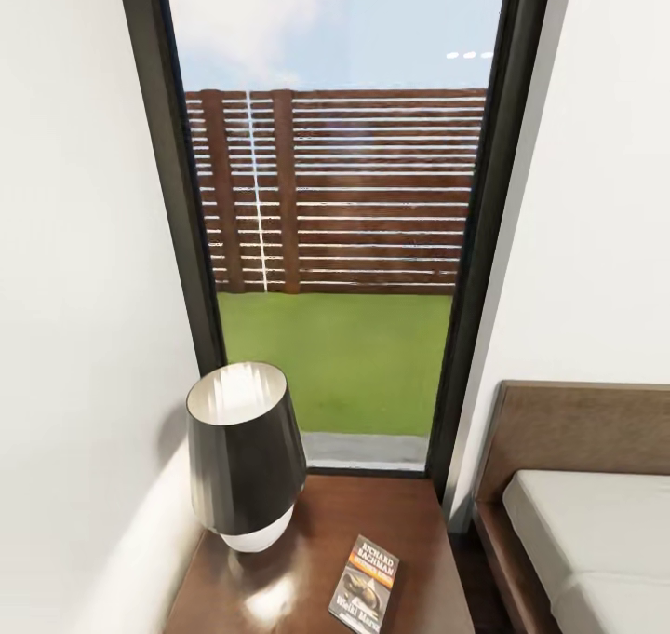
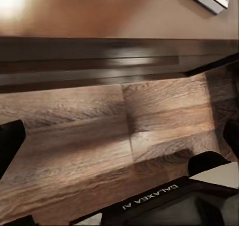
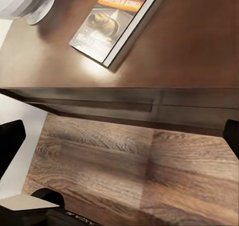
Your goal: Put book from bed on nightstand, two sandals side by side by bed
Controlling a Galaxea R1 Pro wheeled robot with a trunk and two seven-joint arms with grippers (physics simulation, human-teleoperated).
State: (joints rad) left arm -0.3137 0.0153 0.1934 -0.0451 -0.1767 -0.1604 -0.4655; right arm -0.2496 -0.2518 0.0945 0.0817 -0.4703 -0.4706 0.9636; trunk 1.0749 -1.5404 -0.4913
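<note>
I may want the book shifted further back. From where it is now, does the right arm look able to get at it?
Probably yes: the book lies flat near the nightstand's front edge, nothing between it and the right gripper, which sits low. The lamp stands off to the side.

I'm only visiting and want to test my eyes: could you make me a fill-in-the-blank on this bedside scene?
1. The thin grey paperback book lies flat on the glossy dark-brown wooden ___.
2. Beside it stands a ___ with a black shade.
3. Through the tall black-framed window, a slatted brown ___ rises behind green grass.

Missing: nightstand; lamp; fence
</note>
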